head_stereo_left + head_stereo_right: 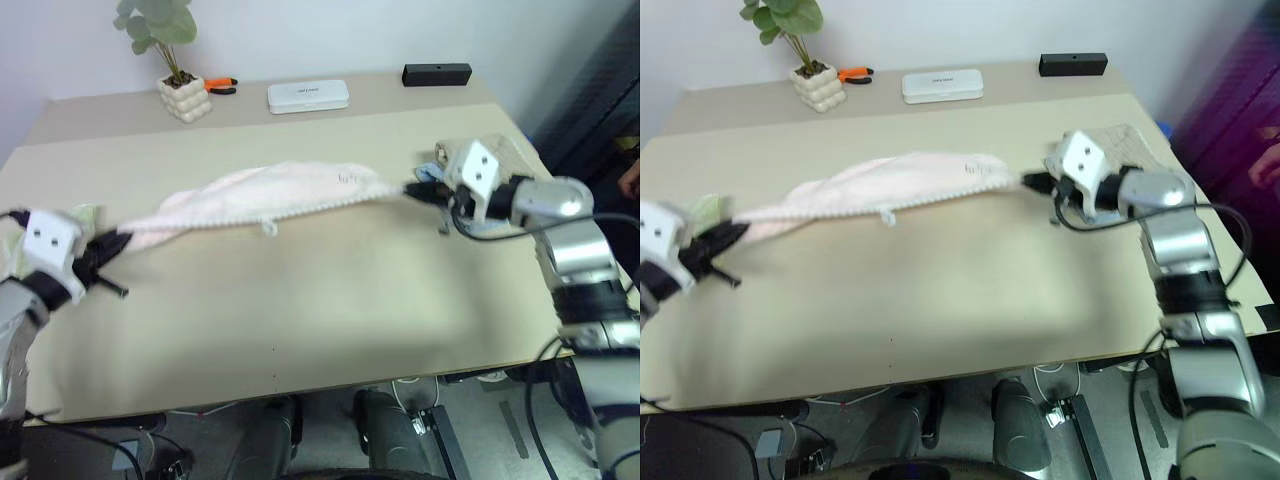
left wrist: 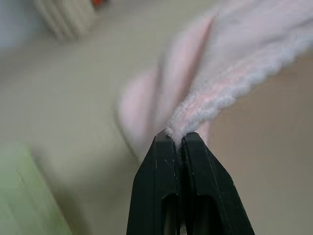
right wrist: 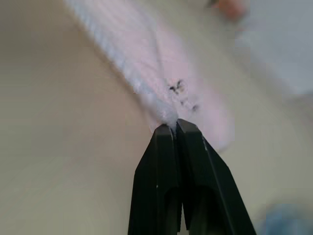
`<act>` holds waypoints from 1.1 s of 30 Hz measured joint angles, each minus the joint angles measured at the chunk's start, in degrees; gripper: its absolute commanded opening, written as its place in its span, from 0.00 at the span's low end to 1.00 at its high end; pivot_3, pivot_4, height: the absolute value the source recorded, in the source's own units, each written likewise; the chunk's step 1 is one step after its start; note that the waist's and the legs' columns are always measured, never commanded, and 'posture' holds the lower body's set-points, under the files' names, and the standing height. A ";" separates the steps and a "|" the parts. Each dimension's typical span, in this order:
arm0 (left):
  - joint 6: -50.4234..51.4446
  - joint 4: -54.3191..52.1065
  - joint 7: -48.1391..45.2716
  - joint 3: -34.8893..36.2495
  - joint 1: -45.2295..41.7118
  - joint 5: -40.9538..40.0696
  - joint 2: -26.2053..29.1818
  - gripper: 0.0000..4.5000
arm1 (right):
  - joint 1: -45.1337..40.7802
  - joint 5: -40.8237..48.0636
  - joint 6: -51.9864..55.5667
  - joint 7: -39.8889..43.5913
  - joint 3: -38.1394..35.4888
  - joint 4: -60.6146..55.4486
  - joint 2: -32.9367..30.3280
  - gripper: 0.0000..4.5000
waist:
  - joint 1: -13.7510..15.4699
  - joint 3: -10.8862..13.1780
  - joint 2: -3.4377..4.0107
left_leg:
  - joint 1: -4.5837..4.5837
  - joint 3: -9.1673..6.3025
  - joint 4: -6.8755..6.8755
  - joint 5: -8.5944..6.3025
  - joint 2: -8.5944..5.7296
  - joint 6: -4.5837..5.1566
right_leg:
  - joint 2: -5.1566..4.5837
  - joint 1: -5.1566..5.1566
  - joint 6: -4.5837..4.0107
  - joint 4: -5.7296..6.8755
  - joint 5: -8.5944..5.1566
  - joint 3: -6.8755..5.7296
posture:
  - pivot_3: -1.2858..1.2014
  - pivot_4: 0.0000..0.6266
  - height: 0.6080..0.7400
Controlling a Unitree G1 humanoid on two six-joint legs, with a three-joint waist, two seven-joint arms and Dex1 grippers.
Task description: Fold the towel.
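I am reaching my left arm out low at my left side, with my left gripper (image 1: 108, 244) pointing inward and its two black fingers (image 2: 164, 166) pinching together on a corner of the towel (image 1: 290, 192). I am bending my right arm inward from the right, with my right gripper (image 1: 412, 190) pointing left and clamping the opposite end.

No readable text, labels or numbers; small grey marks on towel (image 3: 182, 93) illegible
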 measured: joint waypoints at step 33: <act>-17.45 45.29 0.62 -19.98 -35.99 16.07 -0.49 0.00 | -25.08 -15.31 -22.12 -15.44 6.17 50.15 15.82 0.01 | 0.97 -0.04 -0.10 | 0.11 0.18 0.00 0.01 0.23 -0.12 | 0.29 0.04 -0.06 -0.10 0.19 -0.07 | 0.52 0.24 0.94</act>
